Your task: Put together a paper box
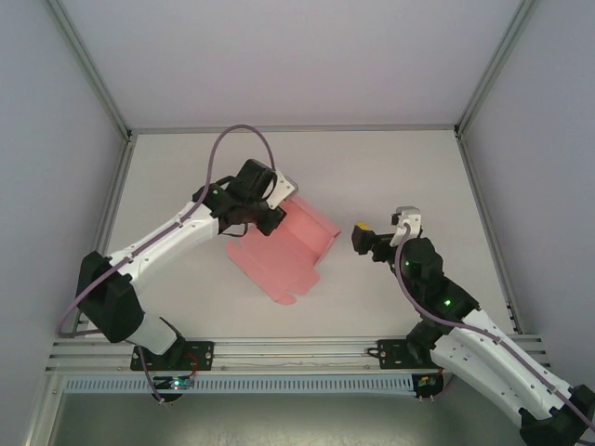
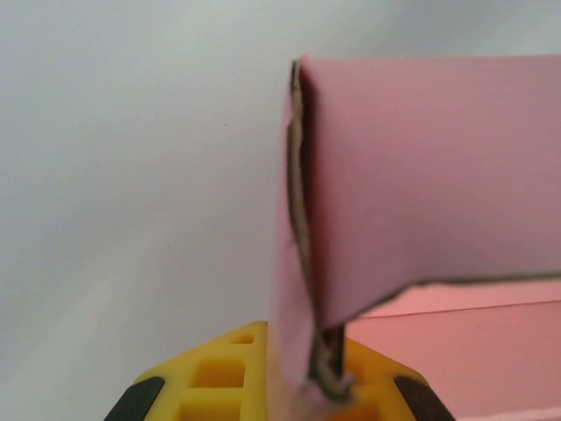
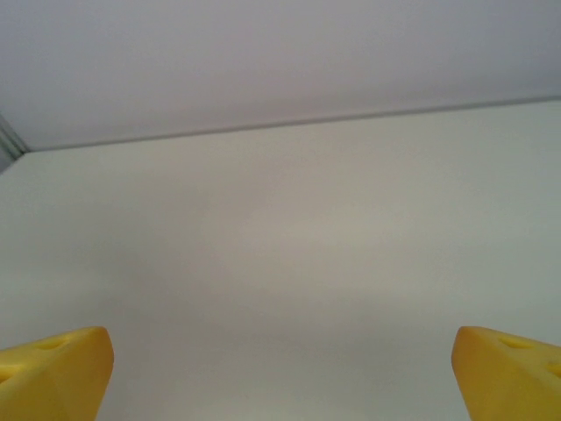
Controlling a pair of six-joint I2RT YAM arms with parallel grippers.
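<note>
The paper box is a pink card sheet lying partly folded at the table's middle, its far panel raised. My left gripper is shut on that raised far-left edge. In the left wrist view the pink card stands on edge between the yellow fingers, a folded flap curling to the right. My right gripper hangs open to the right of the box, a short gap away from it. Its yellow fingertips sit wide apart at the bottom corners of the right wrist view, with bare table between them.
Aluminium frame rails run along the near edge, and upright posts mark the table's sides. White walls close the back and both sides. Bare table lies behind the box and to the right.
</note>
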